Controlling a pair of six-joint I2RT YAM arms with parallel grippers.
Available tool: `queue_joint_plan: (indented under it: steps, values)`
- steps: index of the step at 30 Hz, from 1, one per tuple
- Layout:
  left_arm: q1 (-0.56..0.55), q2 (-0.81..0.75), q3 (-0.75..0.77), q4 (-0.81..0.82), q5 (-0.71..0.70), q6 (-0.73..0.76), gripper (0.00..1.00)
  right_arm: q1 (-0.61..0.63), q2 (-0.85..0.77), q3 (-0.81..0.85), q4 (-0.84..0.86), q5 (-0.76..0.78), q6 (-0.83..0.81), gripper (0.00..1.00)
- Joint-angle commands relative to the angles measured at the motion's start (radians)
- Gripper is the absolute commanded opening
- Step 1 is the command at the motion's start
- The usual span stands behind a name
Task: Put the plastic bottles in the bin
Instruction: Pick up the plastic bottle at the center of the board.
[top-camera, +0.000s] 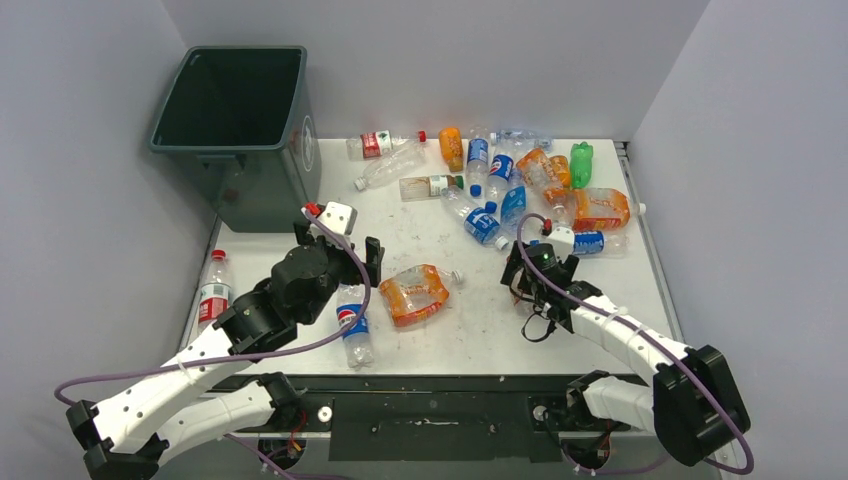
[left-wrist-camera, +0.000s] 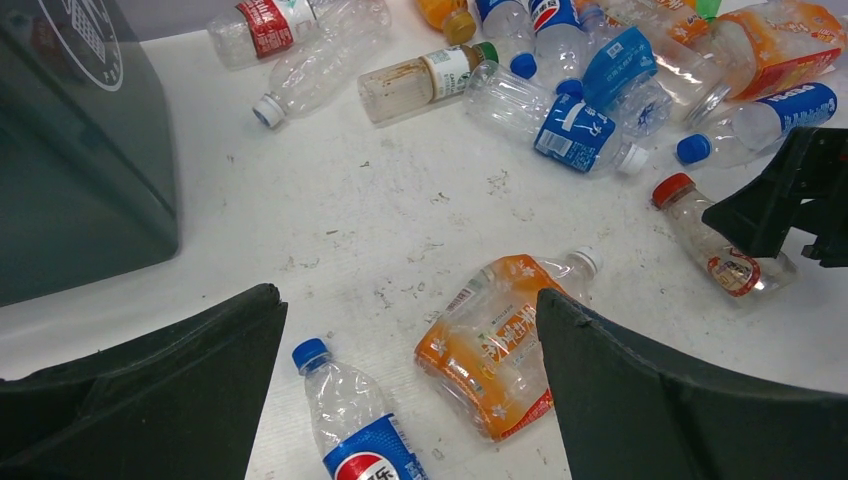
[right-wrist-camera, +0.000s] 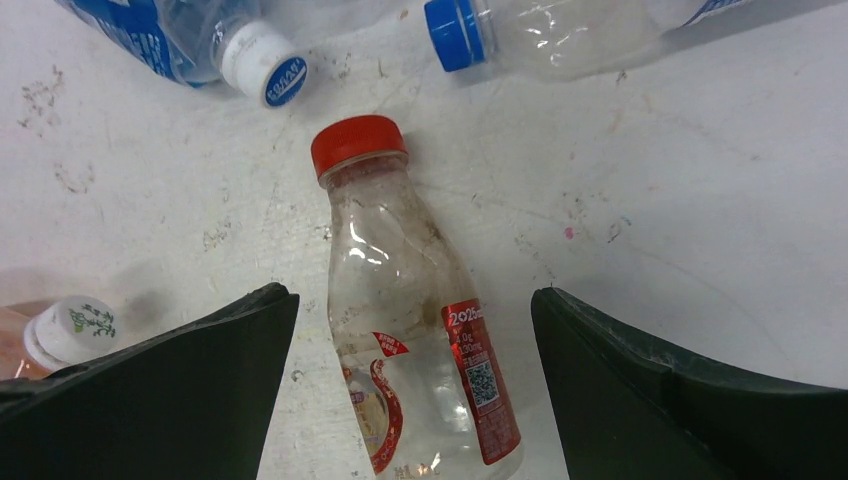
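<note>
Top external view: bottles (top-camera: 503, 175) mostly heaped at the far right of the tabletop (top-camera: 620, 300), lying on their sides, clear, orange and green, many touching one another. Lying apart from the heap, nearer the arms: an orange bottle (top-camera: 415, 293) crumpled at mid-tabletop, a blue-label bottle (top-camera: 352, 325) just left of it, and a red-label bottle (top-camera: 213, 290) out at the left edge. Standing upright at the far left corner, well apart from the heap: the bin (top-camera: 262, 190), mouth open upward, a round white sticker on its right wall.

Right end effector (top-camera: 540, 268) low at the near edge of the heap, fingers spread wide. Right wrist view: a red-cap bottle (right-wrist-camera: 420, 340) lying between those fingers, cap pointing away, a gap on either side, nothing pinched.

Left end effector (top-camera: 340, 245) held above the tabletop between bin and orange bottle, fingers likewise spread wide, gripping nothing. Left wrist view: orange bottle (left-wrist-camera: 490, 350) and blue-label bottle (left-wrist-camera: 360, 430) below and between the fingers, bin wall at the left.
</note>
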Motion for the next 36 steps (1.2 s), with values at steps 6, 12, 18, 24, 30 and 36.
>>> queue_joint_plan:
  steps: [6, 12, 18, 24, 30, 36]
  values:
    - [-0.001, 0.005, 0.016, 0.028, 0.045, 0.009, 0.96, 0.002, 0.047, -0.011, 0.012, -0.088, 0.045, 0.94]
    - [0.000, 0.016, 0.024, 0.021, 0.060, 0.000, 0.96, 0.003, 0.105, -0.054, 0.032, -0.139, 0.084, 0.96]
    - [-0.001, -0.005, 0.012, 0.035, 0.053, -0.005, 0.96, 0.013, 0.125, -0.057, 0.046, -0.149, 0.086, 0.70]
    - [-0.002, -0.016, 0.009, 0.038, 0.041, -0.008, 0.96, 0.053, 0.114, -0.048, 0.050, -0.149, 0.064, 0.41]
    - [-0.001, -0.041, -0.013, 0.072, 0.041, -0.018, 0.96, 0.276, -0.111, -0.014, 0.081, -0.056, -0.019, 0.29]
    - [0.004, -0.152, -0.125, 0.307, 0.169, -0.039, 0.96, 0.516, -0.345, 0.004, 0.252, 0.004, -0.166, 0.15]
